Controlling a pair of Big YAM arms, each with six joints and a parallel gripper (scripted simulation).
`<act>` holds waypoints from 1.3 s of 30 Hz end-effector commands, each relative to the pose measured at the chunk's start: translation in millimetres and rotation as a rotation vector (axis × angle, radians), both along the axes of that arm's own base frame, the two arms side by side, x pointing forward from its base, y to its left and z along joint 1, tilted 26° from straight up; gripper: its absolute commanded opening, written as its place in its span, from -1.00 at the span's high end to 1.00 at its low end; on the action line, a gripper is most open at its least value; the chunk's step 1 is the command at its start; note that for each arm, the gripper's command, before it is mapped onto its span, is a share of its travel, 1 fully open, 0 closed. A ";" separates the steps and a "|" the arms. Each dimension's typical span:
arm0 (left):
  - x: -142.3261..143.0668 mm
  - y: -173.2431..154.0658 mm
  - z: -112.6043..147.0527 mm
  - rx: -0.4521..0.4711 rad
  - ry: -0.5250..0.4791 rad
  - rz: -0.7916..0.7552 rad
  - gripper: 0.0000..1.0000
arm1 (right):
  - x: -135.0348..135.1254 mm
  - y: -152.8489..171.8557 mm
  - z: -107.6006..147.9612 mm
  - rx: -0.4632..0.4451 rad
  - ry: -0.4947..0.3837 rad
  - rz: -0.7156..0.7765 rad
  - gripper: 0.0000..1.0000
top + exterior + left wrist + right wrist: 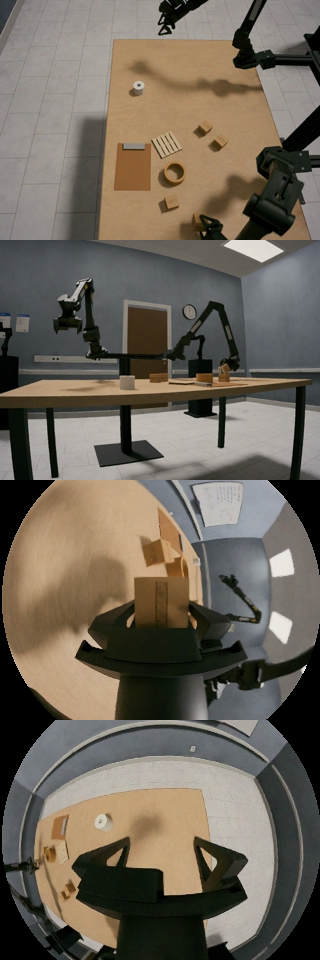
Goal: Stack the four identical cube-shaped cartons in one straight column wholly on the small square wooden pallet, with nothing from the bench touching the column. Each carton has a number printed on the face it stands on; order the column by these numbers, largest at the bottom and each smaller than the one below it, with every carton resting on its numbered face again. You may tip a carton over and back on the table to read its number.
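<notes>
Left black gripper (204, 230) (224, 368) (161, 614) clamped on brown cardboard cube carton (197, 222) (224, 368) (161, 602), raised, bottom centre of top view. Right black gripper (160, 27) (67, 330) (161, 842) wide open, top centre. Slatted pale wooden pallet (171, 137) (62, 852) mid-frame, unloaded.

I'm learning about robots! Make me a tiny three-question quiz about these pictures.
1. Which arm's gripper holds a carton?
2. True or false: the small wooden pallet has a carton on it.
3. Fill in: the white roll stands on the ____.

Key: 1. left; 2. false; 3. table
</notes>
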State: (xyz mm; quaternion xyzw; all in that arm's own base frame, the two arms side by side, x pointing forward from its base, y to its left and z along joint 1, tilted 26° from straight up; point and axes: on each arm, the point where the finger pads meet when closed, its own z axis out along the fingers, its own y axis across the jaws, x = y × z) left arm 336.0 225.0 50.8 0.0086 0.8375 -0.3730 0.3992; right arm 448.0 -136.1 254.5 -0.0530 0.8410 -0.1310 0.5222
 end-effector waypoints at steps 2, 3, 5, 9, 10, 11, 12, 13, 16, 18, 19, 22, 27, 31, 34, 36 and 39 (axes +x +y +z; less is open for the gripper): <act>-14.6 30.5 -2.2 -0.124 0.053 -0.040 0.00 | 9.0 -4.9 25.9 -0.023 -0.037 -0.001 -1.00; -16.9 36.1 -1.8 -0.154 0.076 -0.036 0.00 | 9.0 -4.9 25.9 -0.023 -0.037 -0.001 -1.00; -17.9 42.4 -3.2 -0.160 0.087 -0.035 0.00 | 9.0 -4.9 25.9 -0.023 -0.037 -0.001 -1.00; -15.5 41.6 -0.7 -0.150 0.096 -0.039 0.00 | 9.0 -4.9 25.9 -0.023 -0.037 -0.001 -1.00; -15.5 41.6 -0.7 -0.150 0.096 -0.039 0.00 | 9.0 -4.9 25.9 -0.023 -0.037 -0.001 -1.00; -15.5 41.6 -0.7 -0.150 0.096 -0.039 0.00 | 9.0 -4.9 25.9 -0.023 -0.037 -0.001 -1.00; -14.4 43.1 5.7 -0.139 0.093 -0.030 0.00 | 9.0 -4.9 25.9 -0.023 -0.037 -0.001 -1.00; -14.8 42.4 4.2 -0.151 0.112 -0.014 0.00 | 9.0 -4.9 25.9 -0.023 -0.037 -0.001 -1.00; -14.4 42.7 2.0 -0.153 0.144 0.041 0.00 | 5.0 -2.0 13.5 -0.016 -0.020 0.002 -1.00; -14.2 43.3 1.0 -0.144 0.167 0.091 0.00 | 5.0 -2.0 13.5 -0.016 -0.020 0.002 -1.00; -14.0 43.6 0.8 -0.133 0.175 0.122 0.00 | 5.0 -2.0 13.5 -0.016 -0.020 0.002 -1.00; -11.0 39.3 1.0 -0.086 0.194 0.216 0.00 | 5.0 -2.0 13.5 -0.016 -0.020 0.002 -1.00; -19.3 24.0 2.1 -0.068 0.244 0.323 0.00 | 5.0 -2.0 13.5 -0.016 -0.020 0.002 -1.00; -17.9 25.7 0.4 0.019 0.224 0.397 0.00 | 5.0 -2.0 13.5 -0.016 -0.020 0.002 -1.00; -16.6 26.8 -0.3 0.102 0.207 0.473 0.00 | 5.0 -2.0 13.5 -0.016 -0.020 0.002 -1.00; -14.4 29.2 0.5 0.166 0.188 0.527 0.00 | 5.0 -2.0 13.5 -0.016 -0.020 0.002 -1.00; -11.5 31.3 2.5 0.267 0.164 0.630 0.00 | 5.0 -2.0 13.5 -0.016 -0.020 0.002 -1.00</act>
